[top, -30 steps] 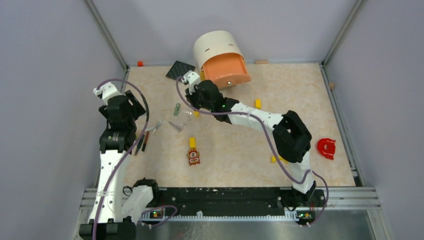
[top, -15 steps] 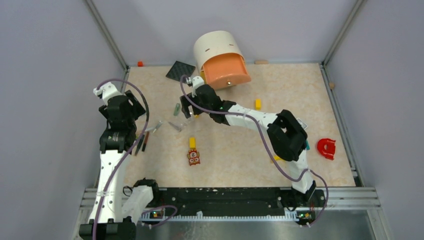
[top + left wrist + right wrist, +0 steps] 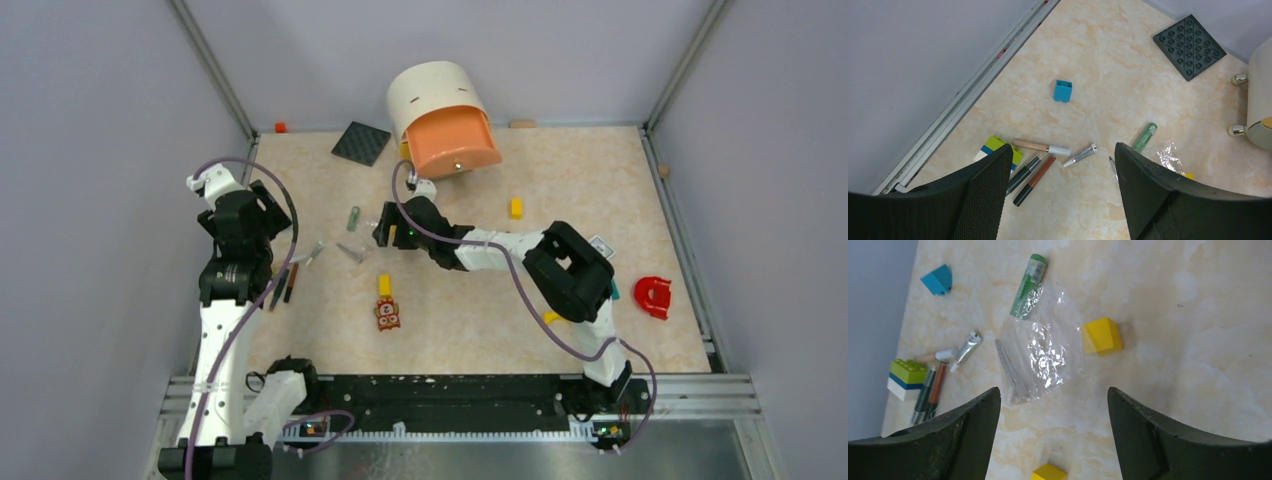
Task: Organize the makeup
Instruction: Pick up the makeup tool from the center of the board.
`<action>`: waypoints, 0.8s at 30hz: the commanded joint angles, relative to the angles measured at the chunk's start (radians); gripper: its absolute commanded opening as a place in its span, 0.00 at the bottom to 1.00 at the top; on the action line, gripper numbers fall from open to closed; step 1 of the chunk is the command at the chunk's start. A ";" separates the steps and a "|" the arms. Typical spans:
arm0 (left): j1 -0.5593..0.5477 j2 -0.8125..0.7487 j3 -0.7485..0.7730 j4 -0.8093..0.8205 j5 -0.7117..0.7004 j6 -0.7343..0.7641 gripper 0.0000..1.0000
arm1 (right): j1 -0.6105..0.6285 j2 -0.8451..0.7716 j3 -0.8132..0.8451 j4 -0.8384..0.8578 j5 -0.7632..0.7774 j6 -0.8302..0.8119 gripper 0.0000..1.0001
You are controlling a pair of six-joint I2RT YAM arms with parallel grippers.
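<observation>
R gripper [image 3: 1051, 392]: jaws wide apart, nothing held, poised low over a clear bag [image 3: 1043, 352] in which a thin dark stick [image 3: 1007, 367] is seen. One edge of the bag is lapped over an end of the green tube [image 3: 1029, 286]. A yellow block [image 3: 1102, 336] is sat just beside the bag's other side, touching or not can't be told. Step in hand is judged to be a pick from this spot; bag or tube, not clear. For a clean pick, jaws should be set across the item's narrow axis, centred so the block isn't caught, and lowered till the item is flanked before closing. The film looks thin and slippery, so a pinch at the stick inside is prob. safer than at loose plastic. If the tube is meant, the bag may get dragged along. L gripper [image 3: 1064, 150]: jaws apart, empty, held well above the table [image 3: 1108, 60]. Below it more makeup is grouped near the left rail: two pencils [image 3: 1034, 172], a capped stick [image 3: 1040, 146], a silver tube [image 3: 1080, 155]. An orange drawer [image 3: 455, 140] at the far side is seen pulled out, prob. the destination; its inside isn't visible.
</observation>
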 commanded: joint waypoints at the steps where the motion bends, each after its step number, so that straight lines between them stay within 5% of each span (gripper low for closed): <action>1: 0.002 -0.008 -0.005 0.039 0.006 0.011 0.80 | 0.015 0.040 0.029 0.072 0.022 0.128 0.75; 24: -0.005 -0.009 -0.005 0.040 0.006 0.012 0.80 | 0.028 0.163 0.082 0.073 0.021 0.332 0.64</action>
